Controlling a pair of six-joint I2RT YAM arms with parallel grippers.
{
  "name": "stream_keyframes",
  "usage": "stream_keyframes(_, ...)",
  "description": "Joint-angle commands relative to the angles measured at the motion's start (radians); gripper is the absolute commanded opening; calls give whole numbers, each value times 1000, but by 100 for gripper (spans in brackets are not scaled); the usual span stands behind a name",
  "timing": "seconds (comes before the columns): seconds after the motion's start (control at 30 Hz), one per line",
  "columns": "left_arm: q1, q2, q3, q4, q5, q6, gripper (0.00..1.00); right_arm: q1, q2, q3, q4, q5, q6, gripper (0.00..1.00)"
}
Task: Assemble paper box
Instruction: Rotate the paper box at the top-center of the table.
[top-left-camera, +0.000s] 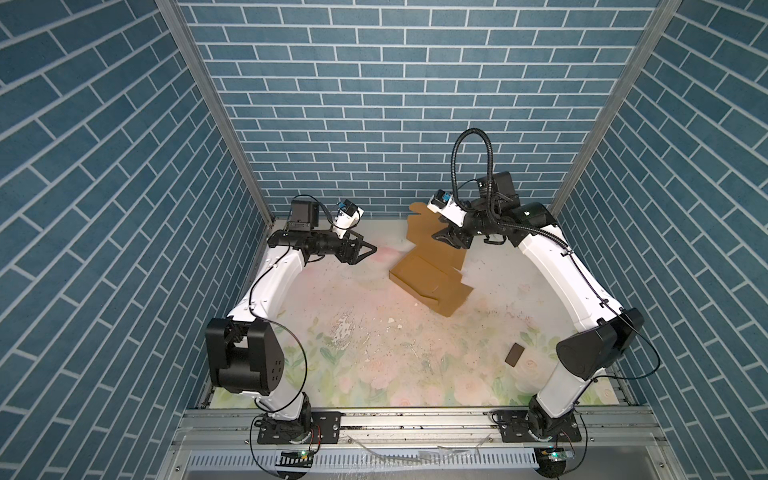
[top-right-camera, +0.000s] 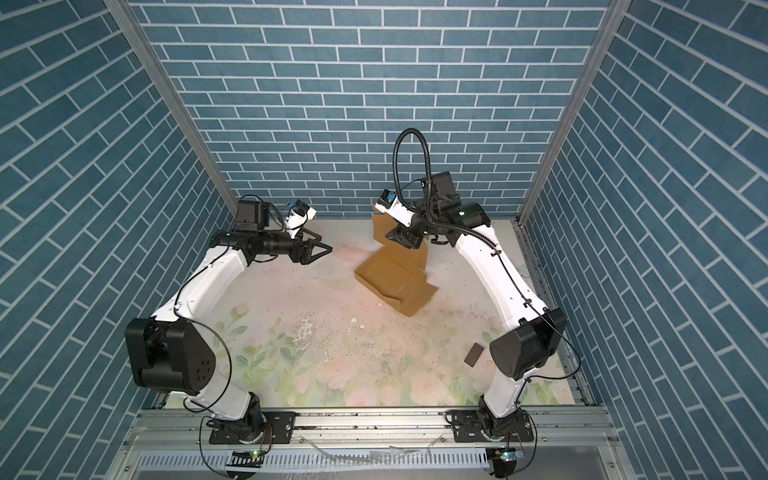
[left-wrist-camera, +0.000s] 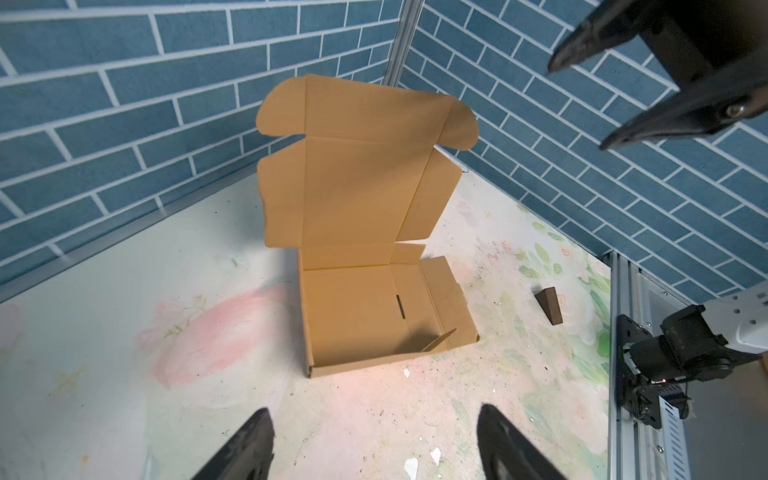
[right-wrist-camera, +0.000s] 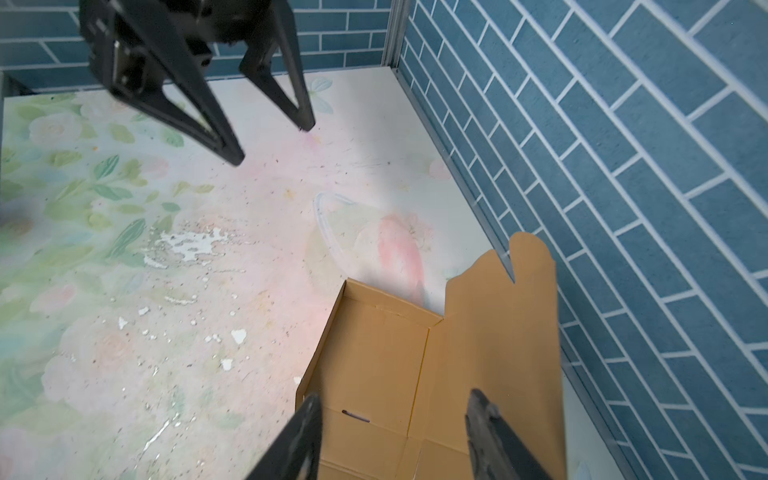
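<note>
Resting near the far edge of the tabletop (top-left-camera: 353, 345), just right of the middle: the paper box (top-left-camera: 424, 276), with the tray flat on the surface and the lid with two rounded tabs standing up on the side of the far edge. Seen from the left wrist, two low walls of the tray upright, but the wall on the side of the right arm lying open and nearly flat, with one small corner flap (left-wrist-camera: 440, 337) half raised beside it. Left claw (top-left-camera: 367, 255) open and empty, hovering well apart from the box and pointed toward it. Right claw (right-wrist-camera: 395, 397) also open, holding nothing, hanging high above the table beside the lid. Likely step in hand: raising that flat wall and locking it in place. To do this well, first bring the left claw down and press on the tray floor, or brace a standing wall, to stop the light cardboard from sliding toward the far edge. Then take the flat wall by its outer edge with the right claw, lift along the crease, fold over the corner flap and push the end down toward the slot (left-wrist-camera: 400, 307) in the floor. Avoid bumping the lid: probably easy to tip forward over the tray. Leave alone the small dark block (top-left-camera: 514, 354) near the right edge.
</note>
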Motion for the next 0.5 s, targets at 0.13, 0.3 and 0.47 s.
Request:
stream_keyframes(0.13,-38,59,52,43,6,77,79,-17,-37,-69,97,119,169,56)
stream_keyframes(0.3,-80,186,153,165,38,108,79,-80,-171,-266,151,193,372,54)
stream_keyframes(0.47,-144,362,278,322,32,48,79,-140,-357,-543,260,272,562,50)
